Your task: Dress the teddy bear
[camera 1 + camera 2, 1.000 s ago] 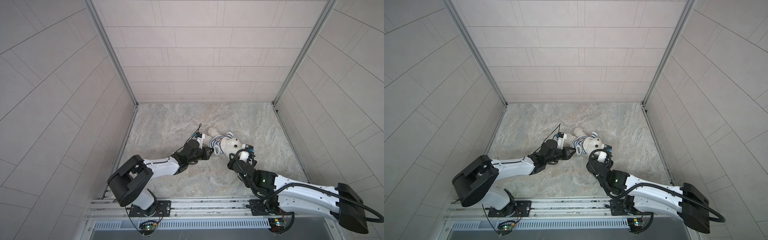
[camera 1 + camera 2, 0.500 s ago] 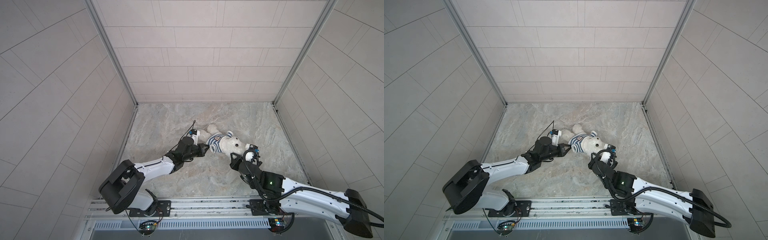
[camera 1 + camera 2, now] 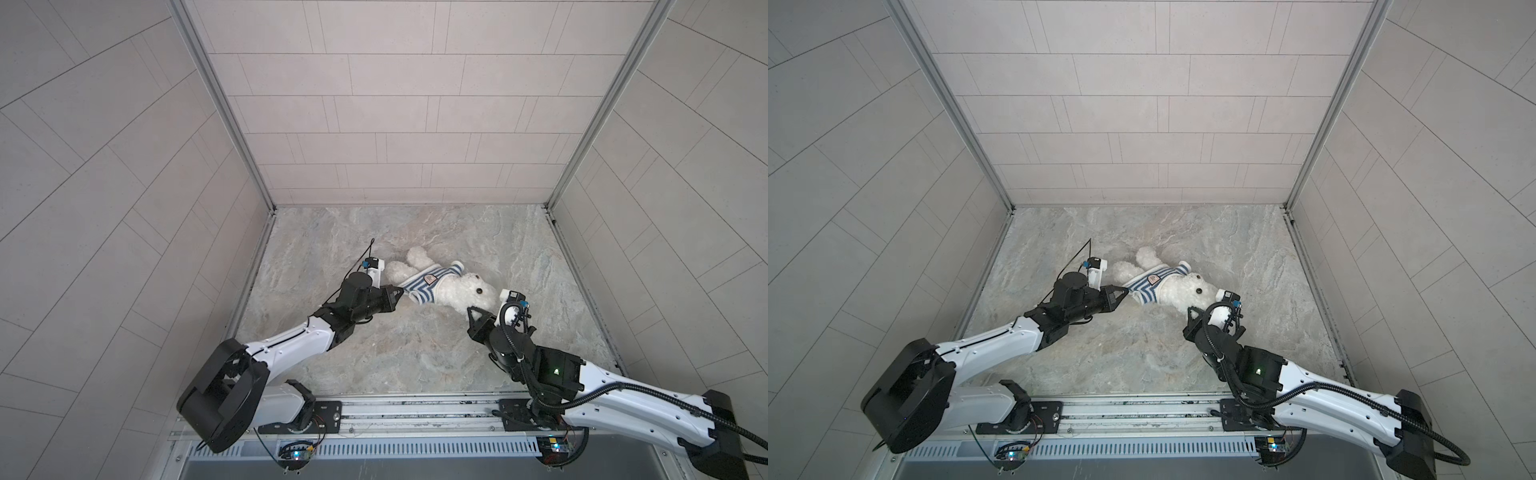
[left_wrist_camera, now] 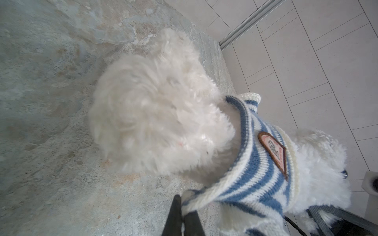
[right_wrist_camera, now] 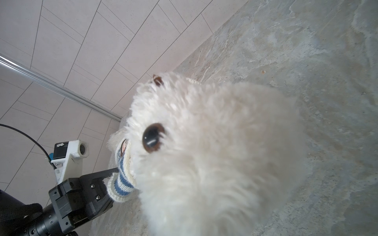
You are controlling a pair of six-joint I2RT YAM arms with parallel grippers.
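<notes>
Claw on the left: the left claw (image 3: 400, 292) is squeezing shut on the bottom edge of the striped shirt (image 3: 430, 283), and the cloth is stretching out toward it.
Claw on the right: the right claw (image 3: 472, 310) is pinching shut on the fluff at the head of the teddy bear (image 3: 457, 293).
Left wrist view: only this view is showing the two dark fingers (image 4: 173, 214) biting the knit edge and the badge (image 4: 273, 152) up close.
Right wrist view: one big dark eye (image 5: 152, 138) is looking out from very near. Fluff is hiding the right claw's fingers. Off to the side, the left claw is gripping the shirt.
Both top views: the whole bear is showing at once, lying between the two claws.
Where: the teddy bear is lying on the stone table (image 3: 415, 357) near the middle, legs toward the left claw, head toward the right claw.
Look: fluffy and white, it is wearing the blue-and-white shirt around its tummy, with its legs sticking out bare.
</notes>
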